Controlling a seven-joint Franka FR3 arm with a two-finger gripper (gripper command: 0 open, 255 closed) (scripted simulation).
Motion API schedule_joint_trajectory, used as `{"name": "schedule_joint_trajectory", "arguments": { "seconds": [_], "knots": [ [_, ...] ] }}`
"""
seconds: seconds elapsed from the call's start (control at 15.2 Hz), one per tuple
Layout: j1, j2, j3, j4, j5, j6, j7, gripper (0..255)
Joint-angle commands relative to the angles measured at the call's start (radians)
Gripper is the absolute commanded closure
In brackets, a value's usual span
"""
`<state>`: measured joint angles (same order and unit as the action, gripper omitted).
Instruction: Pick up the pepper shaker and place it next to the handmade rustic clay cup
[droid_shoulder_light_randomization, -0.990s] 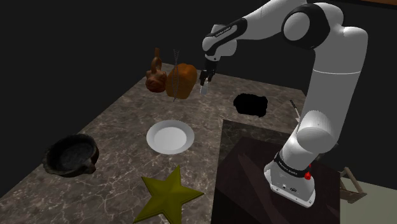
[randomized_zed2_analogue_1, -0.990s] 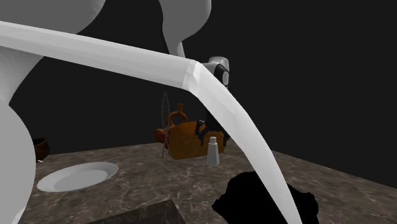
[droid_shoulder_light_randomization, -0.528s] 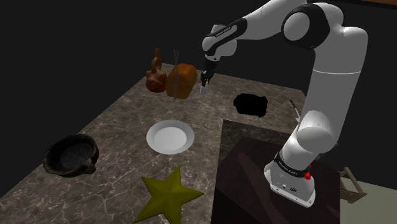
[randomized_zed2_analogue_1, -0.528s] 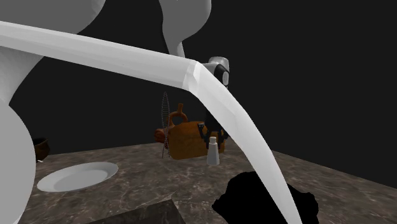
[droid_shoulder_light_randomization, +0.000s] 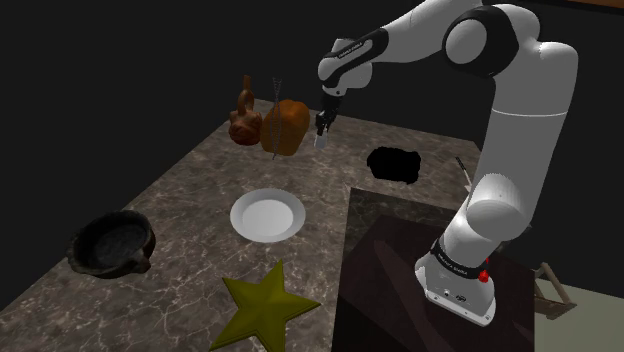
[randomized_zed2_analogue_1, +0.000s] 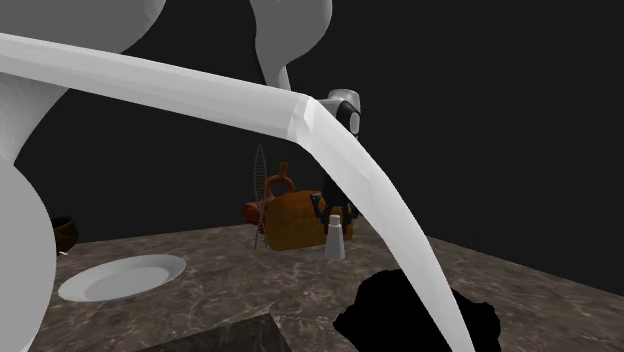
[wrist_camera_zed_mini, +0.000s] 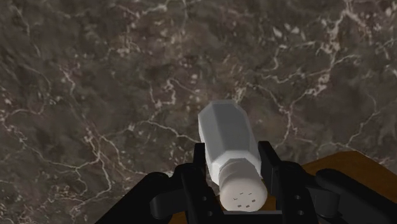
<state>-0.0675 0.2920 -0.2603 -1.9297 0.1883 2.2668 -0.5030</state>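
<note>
Dark stone look to the table (droid_shoulder_light_randomization: 190, 190), marble-like, laced with pale veins, smooth with a faint sheen. Pale grey shaker (wrist_camera_zed_mini: 229, 143), plain and smooth, matt, with faceted sides and a cap dotted with small holes. Matt black tool (wrist_camera_zed_mini: 233, 162), plastic-looking. White plate (droid_shoulder_light_randomization: 267, 215), smooth, lightly glossy. Olive star (droid_shoulder_light_randomization: 268, 305), flat matt. Dark cup (droid_shoulder_light_randomization: 112, 243), rough and uneven, clay-like. Brown jug (droid_shoulder_light_randomization: 243, 120), earthen, slightly shiny. Smooth white shell on the arm (droid_shoulder_light_randomization: 520, 90), soft gloss. Reddish-brown, wood-toned top on the stand (droid_shoulder_light_randomization: 385, 280).
</note>
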Motion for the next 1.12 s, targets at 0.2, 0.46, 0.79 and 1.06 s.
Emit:
{"name": "schedule_joint_trajectory", "arguments": {
  "seconds": [0.2,0.46,0.79,1.06],
  "knots": [
    [0.003,-0.026,-0.004,0.020,-0.013,-0.045,0.011,255],
    [0.005,-0.050,-0.008,0.044,-0.025,-0.092,0.021,255],
    [0.007,-0.076,-0.011,0.079,-0.038,-0.151,0.033,255],
    [0.008,-0.093,-0.014,0.112,-0.047,-0.199,0.041,255]
  ]
}}
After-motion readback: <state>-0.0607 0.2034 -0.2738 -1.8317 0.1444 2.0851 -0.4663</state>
